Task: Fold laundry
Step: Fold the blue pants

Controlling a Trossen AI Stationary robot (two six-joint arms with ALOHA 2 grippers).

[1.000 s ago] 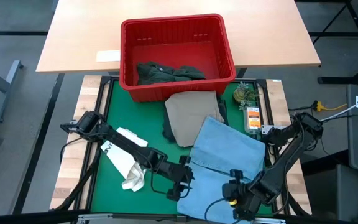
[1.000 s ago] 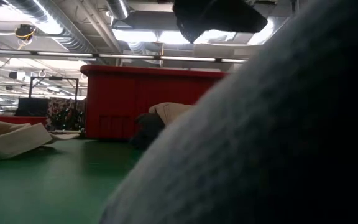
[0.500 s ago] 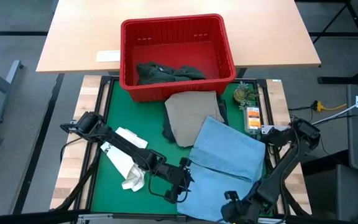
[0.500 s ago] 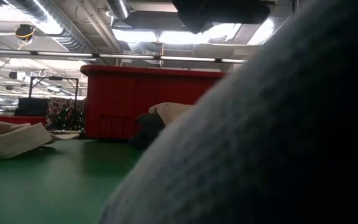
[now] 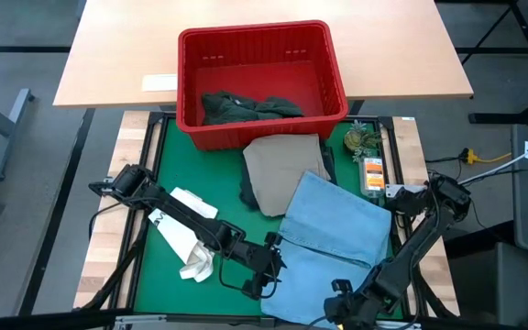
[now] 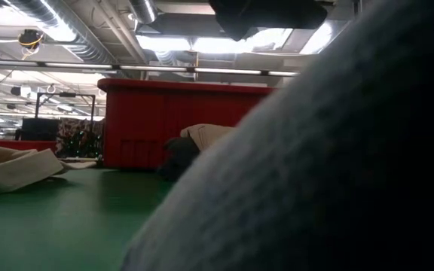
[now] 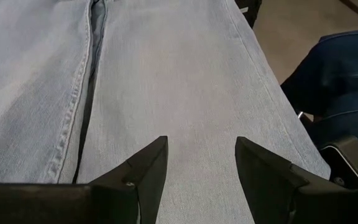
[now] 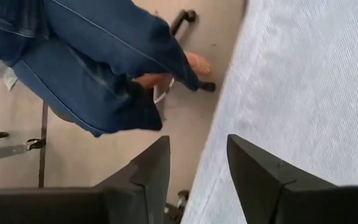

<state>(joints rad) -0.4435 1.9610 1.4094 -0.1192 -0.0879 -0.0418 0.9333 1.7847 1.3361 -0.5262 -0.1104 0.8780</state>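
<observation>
While both arms reach to the near edge of the green mat, you see this:

Left gripper (image 7: 197, 163): your left jaws stand parted and released, both fingers spread over pale denim with nothing pinched between them.
Light blue piece (image 5: 333, 243): it lies flat directly under and ahead of the left jaws, a stitched seam running just to one side of them; its near edge hangs off the table by the right jaws.
Right gripper (image 8: 197, 165): your right jaws stand apart at the mat's near corner, gripping nothing; the pale cloth's edge lies beside one finger, bare floor shows between them.
Beige piece (image 5: 284, 170): it rests beyond the left jaws, partly under the blue cloth's far end.
Dark green-grey piece (image 5: 246, 106): it sits bunched in the red basket (image 5: 191, 73), well beyond both jaws.
White tote bag (image 5: 186, 238): it lies crumpled beside the left arm.
Person (image 8: 92, 68): blue-jeaned legs show past the right jaws, off the table.
</observation>
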